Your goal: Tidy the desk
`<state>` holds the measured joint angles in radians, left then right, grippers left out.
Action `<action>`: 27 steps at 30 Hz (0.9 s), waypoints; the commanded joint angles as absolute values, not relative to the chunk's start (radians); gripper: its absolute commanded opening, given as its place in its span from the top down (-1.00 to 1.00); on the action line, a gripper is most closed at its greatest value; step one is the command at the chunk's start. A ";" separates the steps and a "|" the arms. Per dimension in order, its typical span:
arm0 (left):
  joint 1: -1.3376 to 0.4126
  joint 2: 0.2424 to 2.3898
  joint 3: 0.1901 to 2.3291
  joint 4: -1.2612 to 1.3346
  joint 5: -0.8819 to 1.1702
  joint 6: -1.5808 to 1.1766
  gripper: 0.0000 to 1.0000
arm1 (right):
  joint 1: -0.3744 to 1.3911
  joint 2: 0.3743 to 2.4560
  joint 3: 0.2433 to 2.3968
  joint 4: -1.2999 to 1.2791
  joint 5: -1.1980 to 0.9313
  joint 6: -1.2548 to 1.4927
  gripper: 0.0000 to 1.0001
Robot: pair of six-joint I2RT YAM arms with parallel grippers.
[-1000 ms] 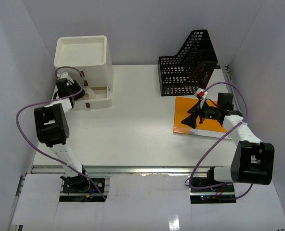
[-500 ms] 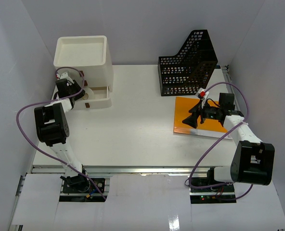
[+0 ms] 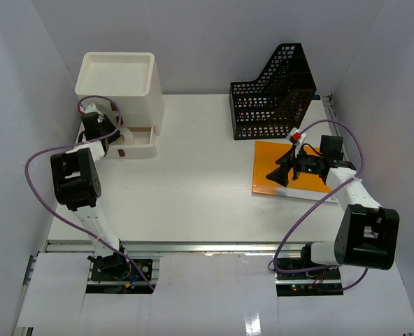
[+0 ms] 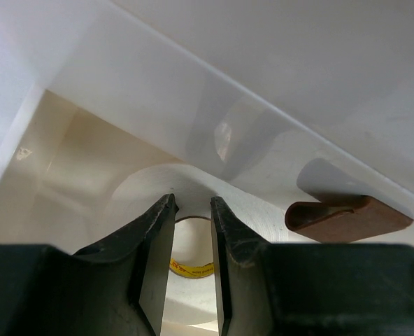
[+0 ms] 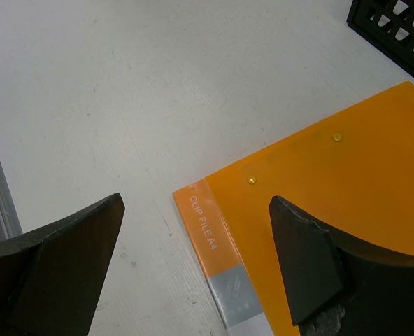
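Note:
The desk (image 3: 193, 189) is the white tabletop. At its back left stands a white drawer box (image 3: 123, 84) with the bottom drawer (image 3: 143, 143) pulled out. My left gripper (image 3: 112, 133) reaches into that drawer. In the left wrist view, my left gripper (image 4: 191, 201) has its jaws a little apart over a white tape roll (image 4: 193, 183) lying in the drawer, and nothing is clamped between them. On the right lies an orange clip file (image 3: 266, 155). My right gripper (image 3: 280, 173) hovers wide open over the near-left corner of the orange clip file (image 5: 333, 182).
A black mesh file holder (image 3: 273, 94) stands at the back right, just behind the clip file, and its corner (image 5: 396, 28) shows in the right wrist view. A brown drawer handle (image 4: 347, 217) sits right of my left fingers. The metal rail (image 3: 207, 246) runs along the near edge.
The drawer box has shifted slightly to the left and the bottom drawer sticks out about as far as before. My left gripper moved with it. The right arm has barely moved.

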<state>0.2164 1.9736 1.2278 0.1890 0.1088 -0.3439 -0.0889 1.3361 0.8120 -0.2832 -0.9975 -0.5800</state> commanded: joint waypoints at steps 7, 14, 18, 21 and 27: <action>0.198 1.949 1.196 0.180 0.097 -0.334 0.19 | -0.094 1.331 0.851 -0.284 -1.027 -0.586 -0.82; 0.199 1.792 1.161 0.229 0.144 -0.373 0.10 | -0.094 1.325 0.851 -0.286 -1.034 -0.586 -0.82; 0.199 1.704 1.153 0.221 0.169 -0.407 0.06 | -0.094 1.319 0.853 -0.287 -1.037 -0.586 -0.82; 0.202 1.663 1.134 0.205 0.166 -0.419 0.06 | -0.094 1.315 0.854 -0.291 -1.042 -0.585 -0.82; 0.242 1.516 1.010 0.200 0.160 -0.516 0.12 | -0.094 1.304 0.854 -0.291 -1.053 -0.586 -0.82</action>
